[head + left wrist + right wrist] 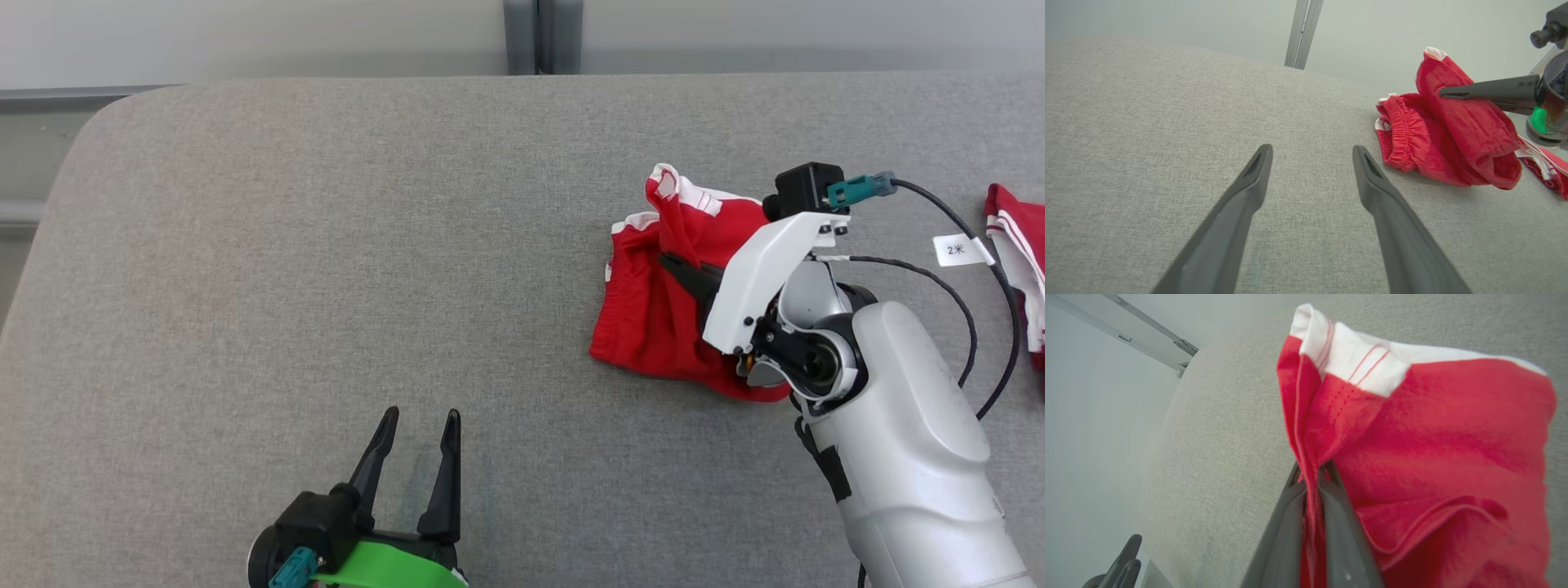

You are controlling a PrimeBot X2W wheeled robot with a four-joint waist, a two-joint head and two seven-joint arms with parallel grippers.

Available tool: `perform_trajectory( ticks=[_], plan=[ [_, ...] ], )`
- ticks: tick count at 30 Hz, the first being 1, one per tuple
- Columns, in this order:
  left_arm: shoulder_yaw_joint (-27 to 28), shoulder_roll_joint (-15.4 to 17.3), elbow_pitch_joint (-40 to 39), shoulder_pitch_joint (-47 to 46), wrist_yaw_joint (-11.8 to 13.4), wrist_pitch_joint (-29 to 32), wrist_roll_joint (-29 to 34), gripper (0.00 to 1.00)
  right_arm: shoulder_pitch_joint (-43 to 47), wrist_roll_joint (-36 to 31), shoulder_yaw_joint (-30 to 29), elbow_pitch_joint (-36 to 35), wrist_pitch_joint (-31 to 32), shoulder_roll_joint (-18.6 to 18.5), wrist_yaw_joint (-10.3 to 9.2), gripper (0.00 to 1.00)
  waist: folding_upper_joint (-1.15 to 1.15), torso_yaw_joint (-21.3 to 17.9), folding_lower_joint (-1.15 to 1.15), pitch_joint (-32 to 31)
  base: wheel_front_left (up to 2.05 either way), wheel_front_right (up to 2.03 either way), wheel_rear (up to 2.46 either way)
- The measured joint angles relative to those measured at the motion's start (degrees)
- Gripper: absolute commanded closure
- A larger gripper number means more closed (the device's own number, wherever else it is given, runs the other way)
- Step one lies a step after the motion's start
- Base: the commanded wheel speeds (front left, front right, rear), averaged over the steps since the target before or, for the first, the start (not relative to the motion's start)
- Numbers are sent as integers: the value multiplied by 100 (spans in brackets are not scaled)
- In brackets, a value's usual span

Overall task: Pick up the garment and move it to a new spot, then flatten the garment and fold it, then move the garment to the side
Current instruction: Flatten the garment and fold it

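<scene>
The garment (653, 318) is a pair of red shorts with white trim, crumpled on the grey table (326, 245) right of centre. My right gripper (671, 263) is shut on a fold of it and holds that fold raised; in the right wrist view the red cloth (1412, 449) is pinched between the two dark fingers (1339, 522). The left wrist view shows the garment (1437, 134) at the right with the right gripper's finger (1486, 92) against it. My left gripper (418, 418) stands open over bare table at the lower left, well apart from the garment, nothing between its fingers (1241, 204).
Another red and white garment (1016, 261) lies at the table's right edge, partly behind black cables (971, 327) with a white tag (959, 249). The table's rounded far-left corner (106, 114) meets a pale wall with a vertical grey post (543, 37). Wide grey tabletop lies left of the garment.
</scene>
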Motion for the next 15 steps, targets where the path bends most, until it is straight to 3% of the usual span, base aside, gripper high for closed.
perform_trajectory(
  ticks=[10,12,13,15],
  plan=[
    [-181,0,80,-10,22,-1,-194,0,-297,561,672,1118,-866,25,0,98,0,231,0,-66,0,0,0],
    [-209,0,110,-7,27,-7,-212,0,-351,801,853,1278,-1115,23,0,51,0,260,0,-102,0,0,0],
    [-213,0,122,-5,42,-7,-213,0,-372,961,960,1332,-1233,21,0,0,0,270,0,-124,0,0,0],
    [-207,-1,126,-3,44,-7,-215,0,-422,1210,1144,1379,-1448,24,0,0,0,279,0,-149,0,0,0]
  ],
)
